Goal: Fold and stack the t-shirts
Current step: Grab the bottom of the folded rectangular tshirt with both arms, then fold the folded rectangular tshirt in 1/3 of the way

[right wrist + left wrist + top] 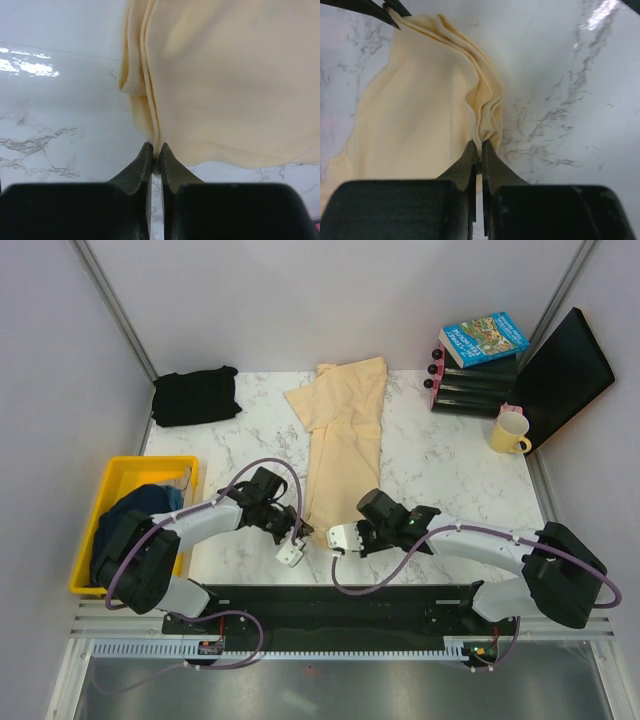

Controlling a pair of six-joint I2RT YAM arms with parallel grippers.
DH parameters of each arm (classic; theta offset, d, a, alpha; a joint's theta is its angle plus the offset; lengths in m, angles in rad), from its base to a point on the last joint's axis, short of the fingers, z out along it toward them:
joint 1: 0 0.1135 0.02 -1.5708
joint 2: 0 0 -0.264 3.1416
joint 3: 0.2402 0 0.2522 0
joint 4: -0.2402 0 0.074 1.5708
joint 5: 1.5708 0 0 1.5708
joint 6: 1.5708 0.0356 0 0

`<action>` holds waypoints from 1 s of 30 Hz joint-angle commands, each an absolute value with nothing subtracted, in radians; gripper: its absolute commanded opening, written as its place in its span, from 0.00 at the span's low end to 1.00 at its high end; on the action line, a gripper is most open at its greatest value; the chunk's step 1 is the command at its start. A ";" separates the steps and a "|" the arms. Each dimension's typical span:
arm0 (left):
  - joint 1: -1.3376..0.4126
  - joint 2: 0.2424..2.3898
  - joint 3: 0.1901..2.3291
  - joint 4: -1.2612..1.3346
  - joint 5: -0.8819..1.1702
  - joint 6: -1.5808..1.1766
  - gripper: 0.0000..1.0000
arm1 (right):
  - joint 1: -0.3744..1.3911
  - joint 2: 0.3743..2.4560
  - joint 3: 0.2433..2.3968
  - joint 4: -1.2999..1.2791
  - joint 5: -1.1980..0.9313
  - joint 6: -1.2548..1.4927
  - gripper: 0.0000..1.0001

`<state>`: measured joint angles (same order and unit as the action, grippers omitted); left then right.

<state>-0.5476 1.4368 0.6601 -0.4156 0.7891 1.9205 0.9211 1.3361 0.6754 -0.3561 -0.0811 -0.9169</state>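
Cream-yellow soft cloth t-shirt, large, already folded lengthwise into a narrow strip and laid down the middle of the white marbled tabletop, with the sleeve end flared near the far edge and the other end close to the near edge. Clamped at the near end's left corner by the left tool, closed tight on several bunched layers fanning out just beyond the tips. Clamped at the near end's right corner by the right tool, likewise closed on the stacked edges, without visible gap between the tips. Held at both corners at once, most likely so as to lift the near end level and carry it toward the far edge for the crosswise fold, keeping every layer together rather than dragging only the top one. Judged as midway through folding this shirt: past the lengthwise fold, short of the crosswise one. Worth watching for a lower layer slipping free of either pinch, and for the strip skewing if lifted unevenly. Set apart at the far left corner, a black cloth t-shirt in a rough flat heap, probably as the base of the stack. Beyond the left edge, a yellow plastic bin with a dark navy t-shirt lying in it, seemingly waiting its turn. Near the far right corner, a yellow ceramic mug, well apart from the work.
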 commanded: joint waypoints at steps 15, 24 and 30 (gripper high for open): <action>-0.491 1.494 1.003 -0.403 0.673 1.546 0.02 | 0.675 1.528 1.051 -0.404 0.023 -0.879 0.00; -0.422 1.656 1.120 -0.246 0.612 1.465 0.02 | 0.575 1.719 1.238 -0.307 0.072 -0.908 0.00; -0.411 1.792 1.224 -0.175 0.594 1.454 0.02 | 0.545 1.810 1.318 -0.276 0.078 -0.920 0.00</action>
<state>-0.4118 1.7298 1.1481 -0.2737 0.6300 1.5070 0.5552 1.7779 1.2491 -0.3290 0.0509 -0.9089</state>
